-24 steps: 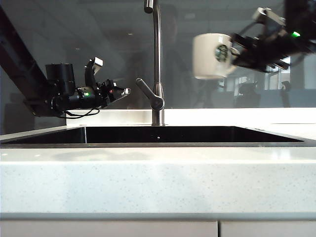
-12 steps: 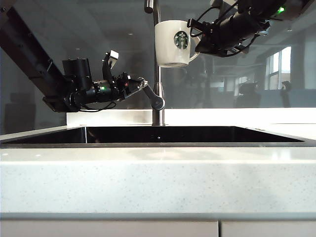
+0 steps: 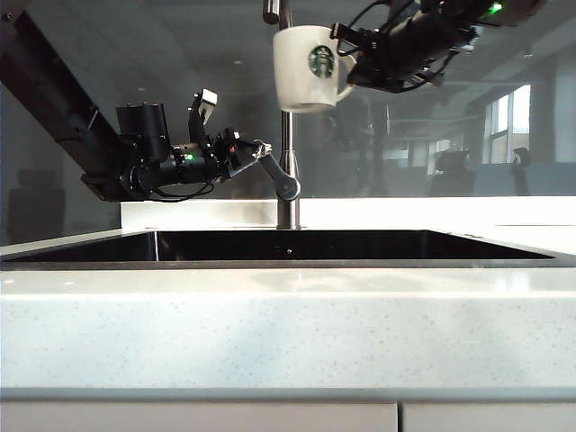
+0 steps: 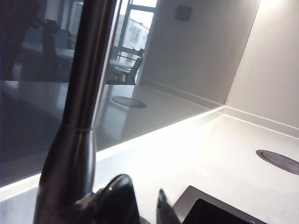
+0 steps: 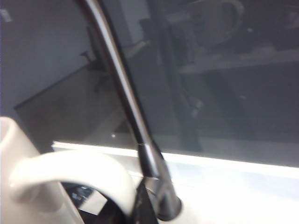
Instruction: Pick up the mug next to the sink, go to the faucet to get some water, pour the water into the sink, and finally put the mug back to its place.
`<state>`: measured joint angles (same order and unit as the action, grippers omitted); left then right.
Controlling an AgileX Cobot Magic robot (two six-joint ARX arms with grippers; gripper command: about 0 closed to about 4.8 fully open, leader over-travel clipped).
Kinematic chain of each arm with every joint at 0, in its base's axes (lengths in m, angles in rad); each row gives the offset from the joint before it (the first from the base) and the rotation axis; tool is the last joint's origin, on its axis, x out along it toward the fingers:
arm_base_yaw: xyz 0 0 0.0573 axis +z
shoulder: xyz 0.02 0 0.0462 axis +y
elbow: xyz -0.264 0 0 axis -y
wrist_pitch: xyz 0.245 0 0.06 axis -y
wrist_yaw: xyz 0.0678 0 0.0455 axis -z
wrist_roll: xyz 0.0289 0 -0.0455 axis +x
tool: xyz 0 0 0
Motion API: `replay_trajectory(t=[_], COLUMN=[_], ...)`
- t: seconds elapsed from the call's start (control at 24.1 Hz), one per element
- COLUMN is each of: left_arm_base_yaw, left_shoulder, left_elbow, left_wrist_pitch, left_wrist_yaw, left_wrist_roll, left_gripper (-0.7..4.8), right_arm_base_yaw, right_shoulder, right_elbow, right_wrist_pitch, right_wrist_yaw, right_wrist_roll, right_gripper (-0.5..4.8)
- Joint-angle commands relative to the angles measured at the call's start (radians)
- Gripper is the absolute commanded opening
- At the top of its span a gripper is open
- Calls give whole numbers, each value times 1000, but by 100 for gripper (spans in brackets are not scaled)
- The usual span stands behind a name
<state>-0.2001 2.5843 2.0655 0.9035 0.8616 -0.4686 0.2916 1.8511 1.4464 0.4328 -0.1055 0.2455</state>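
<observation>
Left end effector [image 3: 255, 155] low, partly open — right end effector [image 3: 346, 67] high, clamped.

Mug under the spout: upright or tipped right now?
Upright. The mug hangs level, rim up and base flat, held by its handle in the right pincer, in front of the faucet.

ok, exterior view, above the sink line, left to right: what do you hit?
left gripper, open at the faucet lever → faucet upright tube → right gripper, shut on the mug's handle. The mug overlaps the tube, so I leave it unranked. The sink spans below all of them.
</observation>
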Motion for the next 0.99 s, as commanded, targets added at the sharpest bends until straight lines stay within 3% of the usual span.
replay_trajectory(t=[0.04, 0.54, 0.99], left_arm_base_yaw=[-12, -12, -12], left_shoulder=[-9, -10, -10], left_elbow=[12, 14, 14], left_wrist_pitch=[61, 132, 122], left_wrist_yaw=[88, 270, 276], left_wrist_roll=[-37, -139, -113], left_gripper=[130, 129, 129], right_arm_base_yaw=[21, 34, 34], right_shoulder=[3, 9, 9], right_elbow=[47, 87, 87], right_wrist_pitch=[57, 46, 43], right_wrist_yaw=[-1, -4, -8], right_wrist_roll=[17, 64, 66], right_gripper=[-6, -6, -6])
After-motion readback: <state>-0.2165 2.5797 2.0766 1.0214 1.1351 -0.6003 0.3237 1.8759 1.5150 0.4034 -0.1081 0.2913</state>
